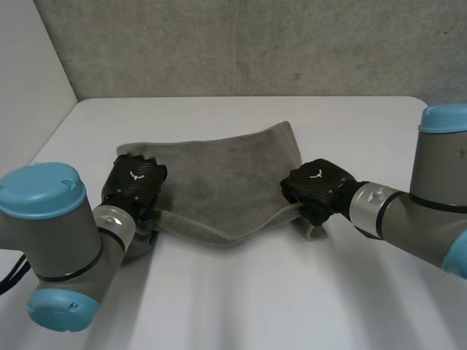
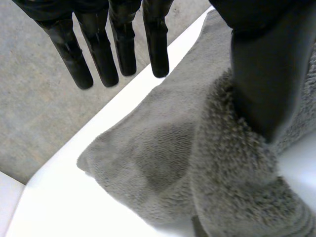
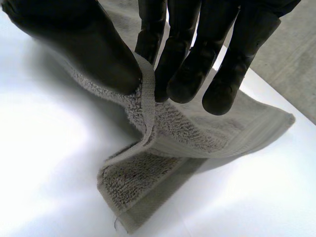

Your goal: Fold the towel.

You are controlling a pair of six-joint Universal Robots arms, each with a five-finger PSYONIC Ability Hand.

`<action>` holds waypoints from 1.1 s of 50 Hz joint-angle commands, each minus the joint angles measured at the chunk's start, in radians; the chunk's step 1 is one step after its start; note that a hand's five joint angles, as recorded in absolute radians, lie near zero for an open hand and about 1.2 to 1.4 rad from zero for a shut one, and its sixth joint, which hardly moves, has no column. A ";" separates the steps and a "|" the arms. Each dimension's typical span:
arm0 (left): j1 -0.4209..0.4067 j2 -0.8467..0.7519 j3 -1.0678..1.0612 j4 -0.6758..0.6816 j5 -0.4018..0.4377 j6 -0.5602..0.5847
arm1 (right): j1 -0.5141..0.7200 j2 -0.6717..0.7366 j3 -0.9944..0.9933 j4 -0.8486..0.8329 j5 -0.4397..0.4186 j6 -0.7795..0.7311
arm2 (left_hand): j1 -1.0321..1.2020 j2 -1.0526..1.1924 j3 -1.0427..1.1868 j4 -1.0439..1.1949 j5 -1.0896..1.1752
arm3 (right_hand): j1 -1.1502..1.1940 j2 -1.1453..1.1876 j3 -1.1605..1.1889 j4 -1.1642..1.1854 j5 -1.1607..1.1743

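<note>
Grey towel point(image 1: 219, 182), one, spread on the white counter point(image 1: 241, 292) between our hands. Left hand point(image 1: 135, 182) at near left corner: fingers point(image 2: 123, 49) straight, clear of the cloth, thumb point(image 2: 266, 84) against a raised fold. Right hand point(image 1: 315, 186) at near right corner: we pinch the lifted edge between thumb and fingers

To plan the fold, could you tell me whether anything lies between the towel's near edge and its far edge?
Nothing visible does: the grey terry towel is bare from the right hand, whose fingers pinch its near corner, to its far edge on the white table.
</note>
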 commanded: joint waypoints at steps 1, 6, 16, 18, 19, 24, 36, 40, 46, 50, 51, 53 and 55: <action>0.013 0.053 0.005 -0.009 0.003 0.026 | -0.021 -0.048 0.036 0.001 -0.001 0.002 | -0.093 -0.092 -0.099 -0.095 -0.066 | 0.070 0.086 0.060 0.055 0.049; 0.033 0.070 -0.038 -0.029 0.004 0.022 | -0.029 -0.057 0.065 -0.002 0.000 0.002 | -0.096 -0.095 -0.102 -0.098 -0.069 | 0.070 0.086 0.060 0.055 0.049; 0.036 0.067 -0.132 -0.038 0.024 0.012 | -0.031 -0.056 0.101 -0.002 0.000 0.005 | -0.108 -0.106 -0.114 -0.110 -0.081 | 0.070 0.086 0.060 0.055 0.049; 0.036 0.061 -0.141 -0.037 0.021 0.010 | -0.035 -0.056 0.102 -0.002 0.000 0.009 | -0.108 -0.106 -0.114 -0.110 -0.081 | 0.070 0.086 0.060 0.055 0.049; 0.036 0.061 -0.141 -0.037 0.021 0.010 | -0.043 -0.056 0.104 -0.002 0.002 0.012 | -0.108 -0.106 -0.114 -0.110 -0.081 | 0.070 0.086 0.060 0.055 0.049; 0.042 0.058 -0.146 -0.038 0.016 0.010 | -0.069 -0.057 0.107 -0.002 0.003 0.017 | -0.079 -0.077 -0.084 -0.080 -0.051 | 0.070 0.086 0.060 0.055 0.049; 0.044 0.073 -0.163 -0.040 0.022 -0.031 | -0.103 -0.067 0.176 -0.077 0.015 0.106 | 0.889 0.891 0.884 0.888 0.917 | 0.070 0.086 0.060 0.055 0.049; 0.045 0.081 -0.160 -0.038 0.022 -0.063 | -0.106 -0.057 0.194 -0.121 0.015 0.186 | 0.969 0.971 0.963 0.968 0.996 | -0.175 -0.160 -0.185 -0.190 -0.197; 0.076 0.092 -0.163 -0.037 0.021 -0.126 | -0.104 -0.045 0.216 -0.180 0.014 0.308 | 0.969 0.971 0.963 0.968 0.996 | -0.528 -0.512 -0.538 -0.543 -0.549; 0.097 0.092 -0.166 -0.038 0.022 -0.172 | -0.103 -0.045 0.225 -0.219 0.021 0.339 | 0.969 0.971 0.963 0.968 0.996 | -0.545 -0.530 -0.555 -0.560 -0.567; 0.097 0.092 -0.166 -0.038 0.022 -0.172 | -0.103 -0.045 0.225 -0.219 0.022 0.339 | 0.969 0.971 0.963 0.968 0.996 | -0.545 -0.530 -0.555 -0.560 -0.567; 0.103 0.092 -0.169 -0.040 0.024 -0.192 | -0.103 -0.042 0.228 -0.247 0.046 0.348 | 0.969 0.971 0.963 0.968 0.996 | -0.542 -0.527 -0.552 -0.557 -0.564; 0.106 0.092 -0.169 -0.040 0.026 -0.198 | -0.103 -0.039 0.228 -0.258 0.061 0.348 | 0.969 0.971 0.963 0.968 0.996 | -0.537 -0.521 -0.546 -0.551 -0.558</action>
